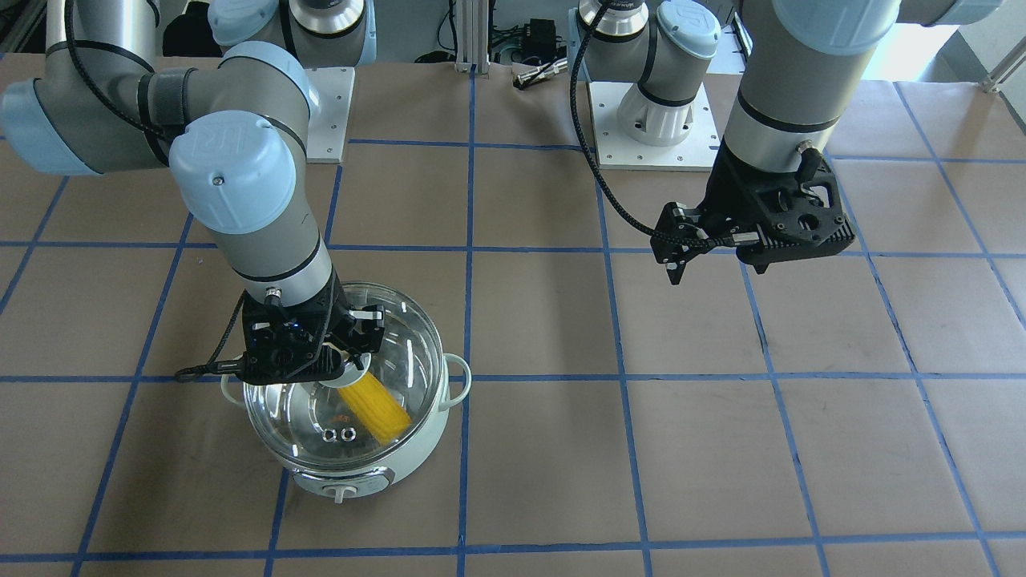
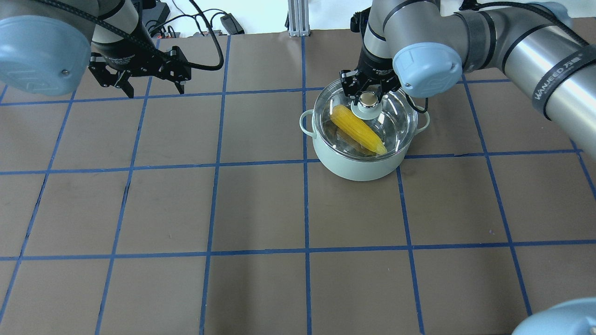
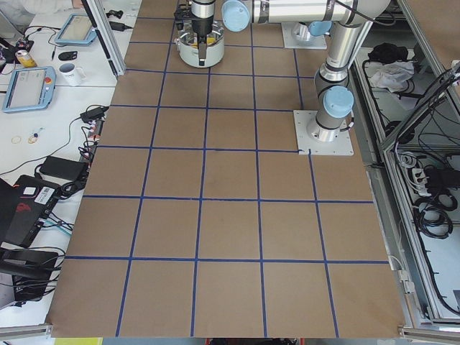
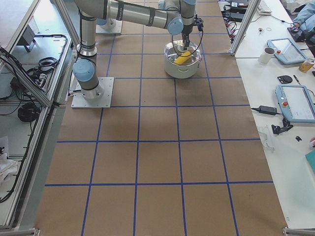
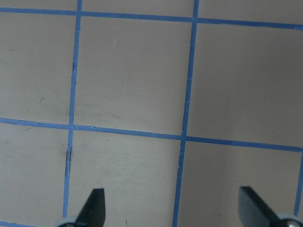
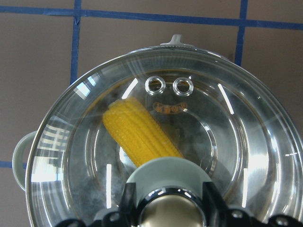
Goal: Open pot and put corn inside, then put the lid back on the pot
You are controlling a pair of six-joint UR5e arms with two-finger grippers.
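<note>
The pale mint-green pot (image 2: 358, 170) stands on the table with the clear glass lid (image 2: 398, 118) seated on its rim. The yellow corn (image 2: 358, 131) lies inside the pot under the lid, and it also shows through the glass in the right wrist view (image 6: 137, 135). My right gripper (image 2: 368, 94) reaches straight down over the lid, and its fingers close on the beige-and-chrome knob (image 6: 170, 213). My left gripper (image 2: 153, 90) hangs open and empty above bare table, far from the pot. Its fingertips (image 5: 94, 203) are spread wide.
The brown table (image 2: 260, 209) has a blue tape grid. The pot's control knob (image 1: 341, 490) faces the operators' side. A side table with tablets and a mug (image 4: 268, 55) runs along the table's side opposite the arm bases. The arm bases (image 1: 649, 120) stand at the robot's edge.
</note>
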